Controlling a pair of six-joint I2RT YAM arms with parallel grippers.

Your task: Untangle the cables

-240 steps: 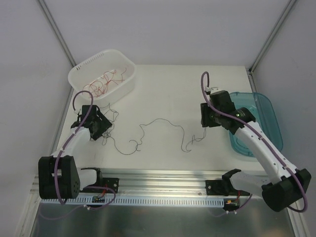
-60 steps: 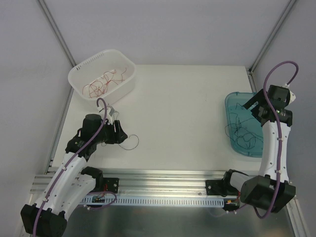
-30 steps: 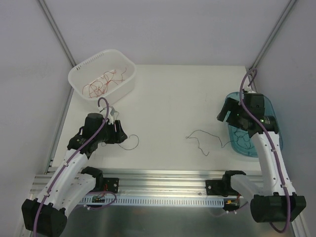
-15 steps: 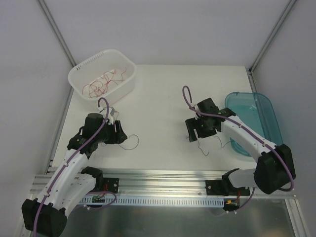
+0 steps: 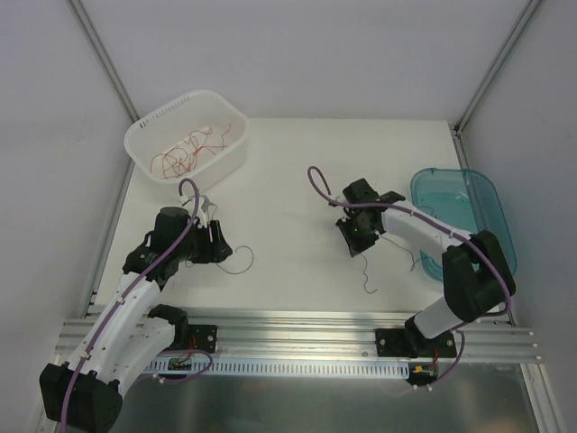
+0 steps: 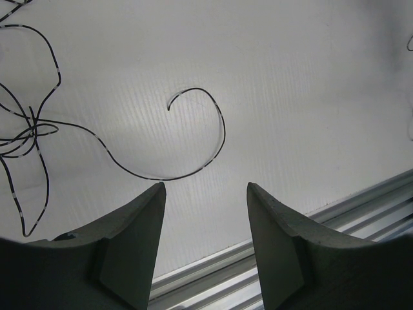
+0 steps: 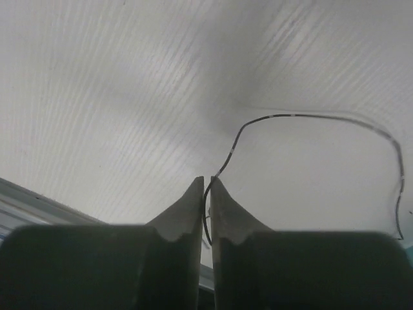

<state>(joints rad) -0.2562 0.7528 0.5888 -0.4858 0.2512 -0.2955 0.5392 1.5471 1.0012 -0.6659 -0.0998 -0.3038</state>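
Observation:
My right gripper (image 5: 354, 240) is shut on a thin black cable (image 5: 367, 275) that trails toward the table's front edge. In the right wrist view the cable (image 7: 292, 116) runs up between the closed fingertips (image 7: 195, 188) and loops off to the right. My left gripper (image 5: 219, 247) is open and empty, raised over the table. A curly black cable (image 5: 240, 262) lies just in front of it. In the left wrist view this cable (image 6: 218, 152) curves ahead of the spread jaws and joins a black tangle (image 6: 29, 131) at the left.
A white basket (image 5: 236, 153) with several red wires (image 5: 185, 152) stands at the back left. A teal bin (image 5: 487, 194) sits at the right edge. An aluminium rail (image 5: 297, 323) runs along the table's front edge.
My right arm has swung left from the teal bin to mid-table, closing on the black cable there. The left arm has moved across and up.

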